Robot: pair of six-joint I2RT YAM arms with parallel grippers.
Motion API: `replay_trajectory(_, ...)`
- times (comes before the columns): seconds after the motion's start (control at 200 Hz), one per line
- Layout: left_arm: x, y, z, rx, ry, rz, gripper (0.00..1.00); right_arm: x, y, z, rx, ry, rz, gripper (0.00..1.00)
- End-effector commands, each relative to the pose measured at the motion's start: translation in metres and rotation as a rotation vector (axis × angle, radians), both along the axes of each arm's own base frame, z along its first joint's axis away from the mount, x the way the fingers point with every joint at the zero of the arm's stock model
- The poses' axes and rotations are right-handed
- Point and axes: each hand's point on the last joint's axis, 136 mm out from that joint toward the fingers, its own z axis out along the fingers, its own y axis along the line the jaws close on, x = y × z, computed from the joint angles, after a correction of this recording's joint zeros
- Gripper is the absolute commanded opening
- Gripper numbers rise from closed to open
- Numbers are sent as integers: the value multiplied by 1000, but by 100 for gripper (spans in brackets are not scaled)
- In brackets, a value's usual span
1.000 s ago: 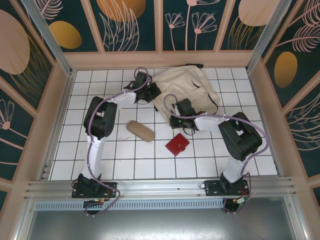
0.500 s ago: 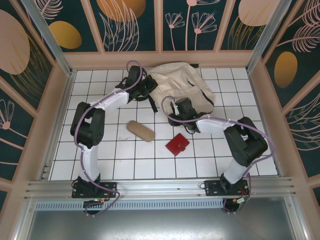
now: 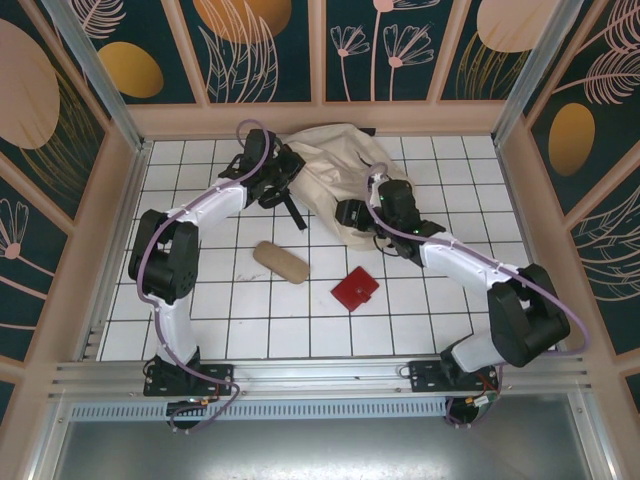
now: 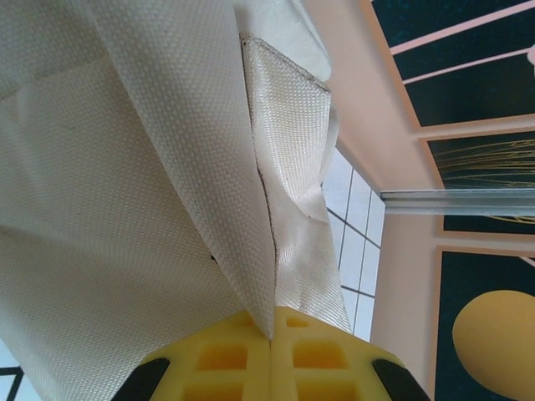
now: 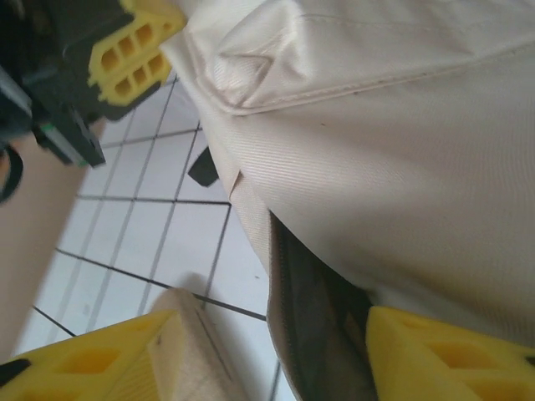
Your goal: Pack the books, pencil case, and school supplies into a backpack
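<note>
**Right jaws let go at the bag's mouth**

The right gripper point(image 5: 269, 355) has sprung wide, the backpack point(image 3: 345, 165) rim now loose between its jaws. The left gripper point(image 4: 272, 327) stays pinched on backpack fabric. The pencil case point(image 3: 281, 262) and school supplies case point(image 3: 355, 289) lie short of both jaws, unpacked

The white-tiled bench point(image 3: 260, 325) carries a crumpled cream backpack point(image 3: 340, 165) at its far middle, a tan pencil case point(image 3: 281, 262) lying slantwise on bare tiles nearer the front, and a small red square case point(image 3: 355, 289) near the pencil case's right, touching neither.
</note>
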Motion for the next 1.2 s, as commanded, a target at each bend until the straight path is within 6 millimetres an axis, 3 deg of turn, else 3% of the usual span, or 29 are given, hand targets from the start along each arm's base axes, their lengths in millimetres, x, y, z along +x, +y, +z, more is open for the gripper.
replay_trajectory(0.0, 6, -3, 72, -121, -173, -5, 0, 0, 5, 11, 161, 92, -66, 54)
replay_trajectory(0.1, 4, -2, 74, -103, -180, -9, 0, 6, -2, 4, 205, 139, -128, 48)
replay_trajectory(0.285, 0, -3, 73, -79, -182, -43, 0, 14, 14, -3, 240, 178, -68, 44)
replay_trajectory(0.495, -2, -8, 69, -83, -178, -71, 0, -1, 26, -28, 158, 118, 23, 21)
replay_trajectory(0.606, -2, -10, 68, -100, -174, -77, 0, -18, 32, -51, 123, 128, 59, 18)
replay_trajectory(0.746, -7, -12, 70, -120, -174, -90, 0, -14, 21, -84, 86, 171, 4, 15)
replay_trajectory(0.996, -14, -8, 59, -94, -155, -98, 0, -15, 23, -40, 188, 26, 56, 43)
replay_trajectory(1.011, -14, -8, 58, -91, -154, -100, 0, -10, 14, -38, 197, 18, 37, 44)
replay_trajectory(1.196, -19, -11, 59, -85, -177, -135, 0, -4, -11, -34, 271, 32, 5, 64)
